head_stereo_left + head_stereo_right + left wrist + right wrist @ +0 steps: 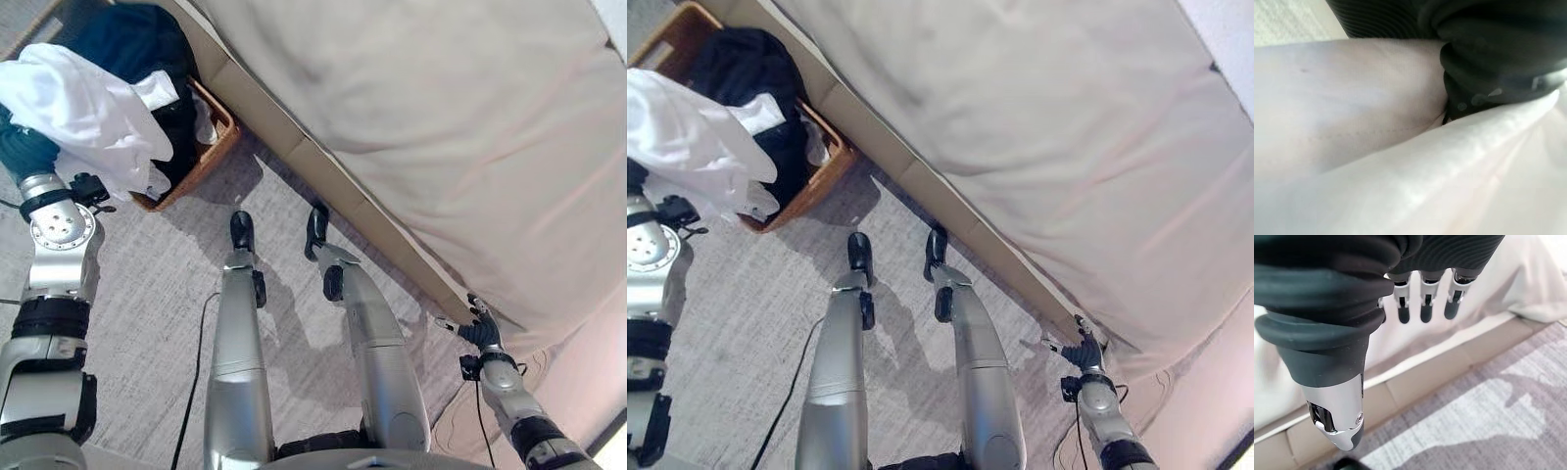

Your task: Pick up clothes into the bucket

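White shirt (1376, 161) draped downward over basket (211, 147)

head eyes look down, wrist views close-up

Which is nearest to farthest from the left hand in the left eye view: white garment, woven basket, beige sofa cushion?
1. White garment: draped over the left hand, at the view's upper left.
2. Brown woven basket: just past the garment, on the floor beside the sofa base, holding dark clothes.
3. Beige sofa cushion: farthest, across the view's right.
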Tool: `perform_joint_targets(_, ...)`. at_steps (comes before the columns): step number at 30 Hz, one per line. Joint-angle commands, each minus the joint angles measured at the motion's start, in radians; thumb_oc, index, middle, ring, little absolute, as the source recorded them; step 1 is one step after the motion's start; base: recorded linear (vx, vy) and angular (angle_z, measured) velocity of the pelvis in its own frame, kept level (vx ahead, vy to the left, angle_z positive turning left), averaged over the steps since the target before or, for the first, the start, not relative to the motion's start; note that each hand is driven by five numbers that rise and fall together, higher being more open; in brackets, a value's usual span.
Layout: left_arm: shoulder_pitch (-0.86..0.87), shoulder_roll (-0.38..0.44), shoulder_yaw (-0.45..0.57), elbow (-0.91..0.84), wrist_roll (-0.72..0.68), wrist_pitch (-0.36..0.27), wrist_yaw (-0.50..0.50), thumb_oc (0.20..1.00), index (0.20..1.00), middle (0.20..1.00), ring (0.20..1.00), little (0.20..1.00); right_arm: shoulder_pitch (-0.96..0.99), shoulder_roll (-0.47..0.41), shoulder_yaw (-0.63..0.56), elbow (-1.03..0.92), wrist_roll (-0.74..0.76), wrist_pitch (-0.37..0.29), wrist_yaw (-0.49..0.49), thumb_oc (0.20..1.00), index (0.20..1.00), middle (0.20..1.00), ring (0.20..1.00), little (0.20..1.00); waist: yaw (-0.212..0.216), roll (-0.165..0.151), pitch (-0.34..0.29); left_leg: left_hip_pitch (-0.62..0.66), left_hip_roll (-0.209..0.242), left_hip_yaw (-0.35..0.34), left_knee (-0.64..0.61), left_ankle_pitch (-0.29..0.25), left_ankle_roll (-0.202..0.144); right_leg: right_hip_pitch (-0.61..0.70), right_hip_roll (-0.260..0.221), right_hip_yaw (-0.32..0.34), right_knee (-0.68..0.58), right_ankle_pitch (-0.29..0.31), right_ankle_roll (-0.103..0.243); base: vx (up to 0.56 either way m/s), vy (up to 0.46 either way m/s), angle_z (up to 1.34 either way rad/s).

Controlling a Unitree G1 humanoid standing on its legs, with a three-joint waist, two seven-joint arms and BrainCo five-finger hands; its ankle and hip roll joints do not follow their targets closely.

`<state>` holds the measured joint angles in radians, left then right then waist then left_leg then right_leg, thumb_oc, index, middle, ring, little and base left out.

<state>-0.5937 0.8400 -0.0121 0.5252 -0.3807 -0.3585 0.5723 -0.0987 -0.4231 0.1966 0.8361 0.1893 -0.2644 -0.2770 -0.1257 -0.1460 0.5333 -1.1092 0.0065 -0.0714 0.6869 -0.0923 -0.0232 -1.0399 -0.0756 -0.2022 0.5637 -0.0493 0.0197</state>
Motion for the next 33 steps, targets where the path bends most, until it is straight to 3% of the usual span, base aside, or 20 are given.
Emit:
perform_joint_targets(1,-0.065,0.096,0.001,-0.010,-0.015,-0.040,0.047,0.200,0.200,0.200,0.200,0.200,0.016,-0.028,0.029,-0.012,0.028,-0.028,-0.033,1.000,1.000,1.000,1.000,1.000,0.005,-0.034,-0.013,0.034,0.006,-0.004,0.099,-0.138,0.024,0.052,-0.086,0.059,0.038,-0.048,0.115,0.04,0.040,-0.03)
perform_joint_targets(7,-0.150,0.141,-0.052,0.065,-0.039,-0.023,0.059,0.200,0.200,0.200,0.200,0.200,0.014,-0.020,0.048,-0.022,0.038,-0.034,-0.042,1.000,1.000,1.000,1.000,1.000,-0.003,-0.040,-0.013,-0.022,0.003,-0.007,0.122,-0.150,0.033,0.003,-0.092,0.060,0.043,-0.046,0.123,0.03,0.024,0.00)
perform_joint_targets(8,-0.168,0.145,-0.065,0.094,-0.052,-0.014,0.054,0.542,0.542,0.542,0.542,0.542,0.010,-0.020,0.053,-0.019,0.040,-0.034,-0.043,1.000,1.000,1.000,1.000,1.000,-0.005,-0.042,-0.013,-0.027,0.003,-0.006,0.118,-0.149,0.033,0.000,-0.093,0.060,0.035,-0.042,0.125,0.02,0.029,-0.04)
perform_joint_targets(9,-0.179,0.153,-0.076,0.102,-0.053,-0.009,0.049,1.000,1.000,1.000,1.000,1.000,0.011,-0.021,0.056,-0.019,0.040,-0.033,-0.043,1.000,1.000,1.000,1.000,1.000,-0.005,-0.042,-0.013,-0.032,0.001,-0.006,0.118,-0.149,0.034,-0.003,-0.092,0.060,0.031,-0.040,0.126,0.03,0.037,-0.02)
perform_joint_targets(16,-0.272,0.168,-0.155,0.243,-0.091,0.073,0.008,1.000,1.000,1.000,1.000,1.000,0.016,-0.008,0.074,-0.010,0.050,-0.015,-0.042,1.000,1.000,1.000,1.000,1.000,-0.008,-0.034,-0.013,-0.047,-0.006,-0.006,0.105,-0.146,0.041,-0.014,-0.093,0.062,-0.007,-0.019,0.134,0.01,0.020,0.00)
perform_joint_targets(21,-0.279,0.166,-0.165,0.270,-0.078,0.099,-0.005,1.000,1.000,1.000,1.000,1.000,0.019,-0.002,0.086,-0.006,0.050,-0.009,-0.036,1.000,1.000,1.000,1.000,1.000,-0.004,-0.032,-0.013,-0.041,-0.009,-0.001,0.095,-0.142,0.043,-0.012,-0.094,0.066,-0.015,-0.017,0.131,0.00,0.000,0.00)
perform_joint_targets(33,-0.116,0.135,-0.081,0.181,-0.010,0.115,-0.036,1.000,1.000,1.000,1.000,1.000,0.037,-0.010,0.090,-0.026,0.032,0.003,-0.013,1.000,1.000,1.000,1.000,1.000,0.019,-0.005,-0.013,0.032,-0.016,0.008,0.027,-0.099,0.029,0.034,-0.098,0.068,-0.027,-0.014,0.115,-0.03,-0.019,0.03)
